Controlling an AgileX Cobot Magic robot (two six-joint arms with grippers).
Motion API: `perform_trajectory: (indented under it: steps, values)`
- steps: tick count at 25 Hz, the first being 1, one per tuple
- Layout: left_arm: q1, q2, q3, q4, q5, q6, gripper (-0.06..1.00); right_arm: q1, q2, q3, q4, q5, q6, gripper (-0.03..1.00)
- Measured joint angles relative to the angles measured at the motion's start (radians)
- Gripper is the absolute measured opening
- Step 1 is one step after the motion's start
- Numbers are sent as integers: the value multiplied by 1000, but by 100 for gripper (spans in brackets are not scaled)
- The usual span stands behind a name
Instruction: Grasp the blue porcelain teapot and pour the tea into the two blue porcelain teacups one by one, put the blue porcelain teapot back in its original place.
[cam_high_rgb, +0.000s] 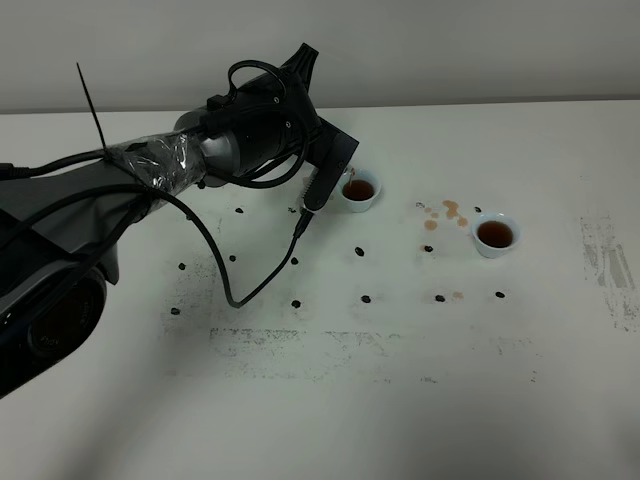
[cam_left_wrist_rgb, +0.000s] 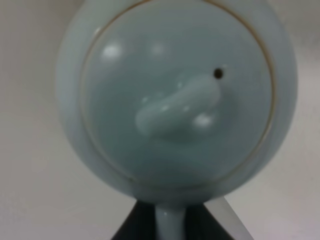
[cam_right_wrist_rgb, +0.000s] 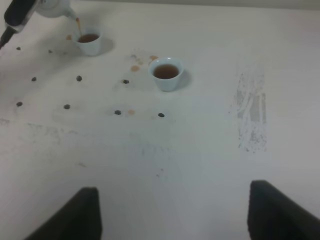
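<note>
The left gripper (cam_high_rgb: 322, 185) is sitting in the upper middle of the high view, its black body reaching in from the left edge of the frame. In the left wrist view its jaws are pressed together on the straight handle (cam_left_wrist_rgb: 169, 223) of the blue porcelain teapot (cam_left_wrist_rgb: 177, 95), which is filling nearly the whole frame there, lid and knob (cam_left_wrist_rgb: 177, 107) facing the camera (a small dark vent hole is showing beside the knob). In the high view the pot itself is hidden behind the arm. In the right wrist view, at the upper left of the frame, the teapot is tilting, and a thin brown stream (cam_right_wrist_rgb: 78, 25) is running from its spout down into the nearer teacup (cam_right_wrist_rgb: 89, 42).

That teacup (cam_high_rgb: 359, 190) is standing just right of the gripper in the high view and is holding brown tea. The second teacup (cam_high_rgb: 495, 235) is standing well apart from it, toward the right of the frame, also holding dark tea. Between the two cups, a few brown spills (cam_high_rgb: 445, 213) are lying on the white table (cam_high_rgb: 400, 380), and small dark dots (cam_high_rgb: 366, 298) are spread across the middle of the frame.

The right gripper (cam_right_wrist_rgb: 175, 215) is showing only in its own wrist view, at the bottom of the frame, its two dark fingers (cam_right_wrist_rgb: 75, 215) standing far apart above bare table, holding nothing.
</note>
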Motion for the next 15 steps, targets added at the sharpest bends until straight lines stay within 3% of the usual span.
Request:
perform_trajectory:
  steps: [15]
  values:
    - [0,0,0,0,0,1,4,0,0,0,0,0,0,59]
